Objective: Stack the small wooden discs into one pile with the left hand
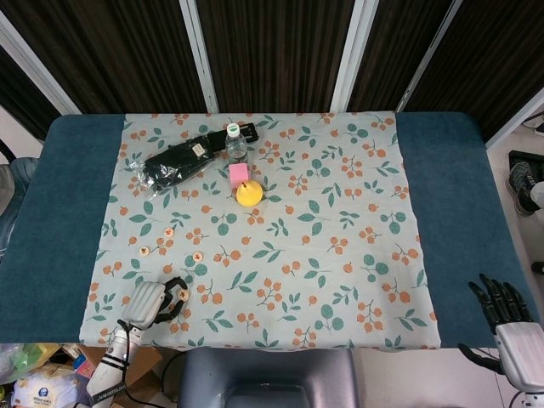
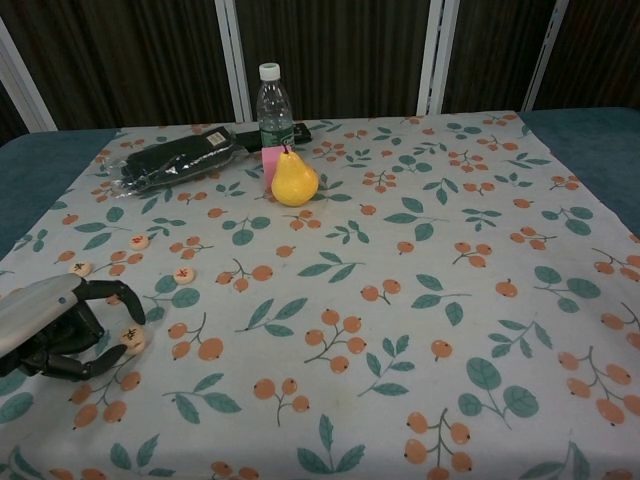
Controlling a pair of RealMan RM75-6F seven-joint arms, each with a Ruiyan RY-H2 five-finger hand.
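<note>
At lower left, the left hand (image 2: 62,330) curled around one wooden disc (image 2: 131,339), fingertips touching it; three other discs (image 2: 184,274) lay above it, up-frame.

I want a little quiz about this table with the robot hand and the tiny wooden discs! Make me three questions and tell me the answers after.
1. True or false: the yellow pear lies beside the pink cube.
2. Which stands nearest the clear plastic water bottle? A. the black packaged bundle B. the right hand C. the left hand
3. Fill in: apart from the small wooden disc at the left hand's fingers, ____ small wooden discs lie loose on the floral tablecloth.

Key: 1 true. 2 A. 3 three.
</note>
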